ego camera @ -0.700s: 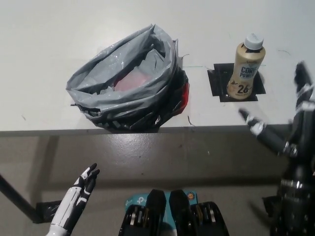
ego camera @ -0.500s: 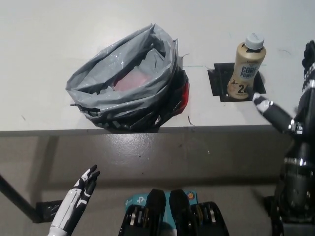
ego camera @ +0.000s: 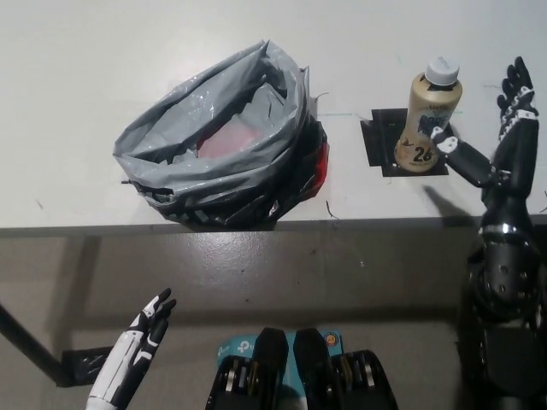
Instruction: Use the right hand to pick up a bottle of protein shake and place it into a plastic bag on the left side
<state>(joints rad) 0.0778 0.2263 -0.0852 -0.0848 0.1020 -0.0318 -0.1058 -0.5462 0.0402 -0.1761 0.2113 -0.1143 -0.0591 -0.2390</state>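
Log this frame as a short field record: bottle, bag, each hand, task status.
bottle: protein shake bottle upright on a black tape square, on the white table, cap on
bag: grey plastic bag open, something red inside, near the table's front edge, left of the bottle
right hand: black right hand open beside the bottle, one finger by its label, not closed round it
left hand: white left hand open, resting low, below the table edge
task status: bottle not yet picked up

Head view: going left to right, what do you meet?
White left hand → grey plastic bag → black tape square → protein shake bottle → black right hand.
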